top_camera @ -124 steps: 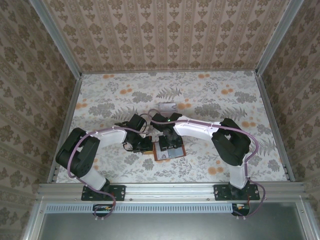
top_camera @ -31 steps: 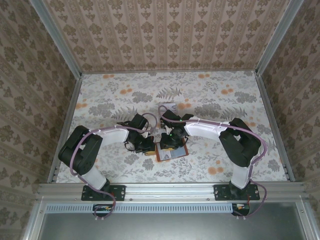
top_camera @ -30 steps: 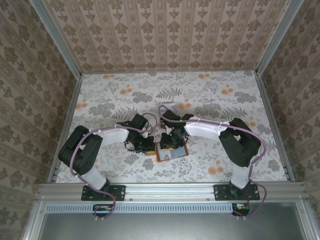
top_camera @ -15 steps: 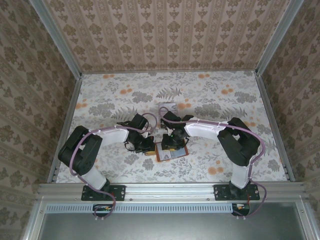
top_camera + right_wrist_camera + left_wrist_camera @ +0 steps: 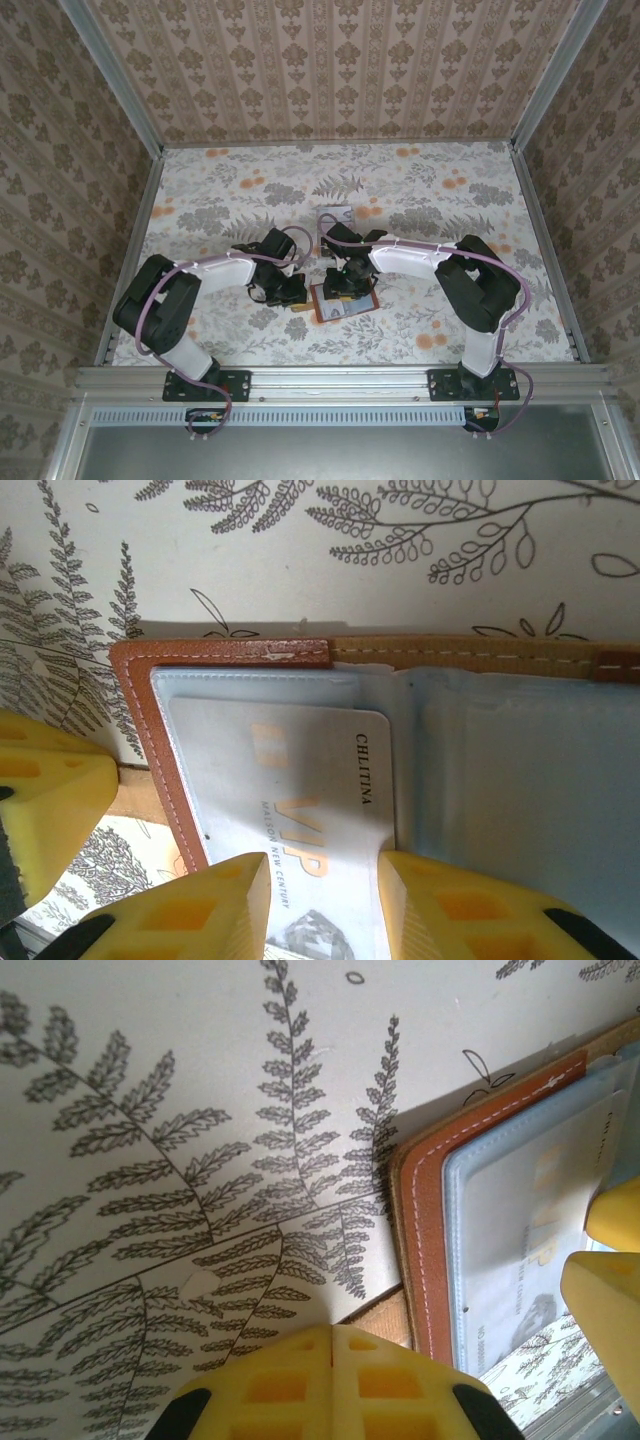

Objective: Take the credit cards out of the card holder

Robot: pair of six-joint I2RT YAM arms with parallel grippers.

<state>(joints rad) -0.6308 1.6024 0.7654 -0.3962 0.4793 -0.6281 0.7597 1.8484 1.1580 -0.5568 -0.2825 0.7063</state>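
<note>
**Both arms meet over the open card holder**

The flowered worktop [image 5: 450,200] lies wide between papered walls, and both arms bend inward to its near middle. The left arm [image 5: 215,268] reaches in from one side and the right arm [image 5: 410,258] from the other.

Between them the card holder [image 5: 345,303] lies flat and spread open on the worktop, with its brown stitched border around a pale grey-blue inside.

The right pincer [image 5: 322,880] hangs low over the holder's left half. Its yellow fingers stand partly apart with nothing clamped between them, and their tips are right above the card.

The left pincer [image 5: 331,1360] is closed, finger against finger, with its tips at the holder's outer brown edge. A tan strip pokes out from under that edge. From here I can't quite tell whether the tips press on the strip or only rest beside it.

One credit card [image 5: 290,770], light grey with "VIP" printed in orange, sits in the left half of the holder.

A small clear box [image 5: 335,214] stands just beyond the arms, apart from the holder.
</note>
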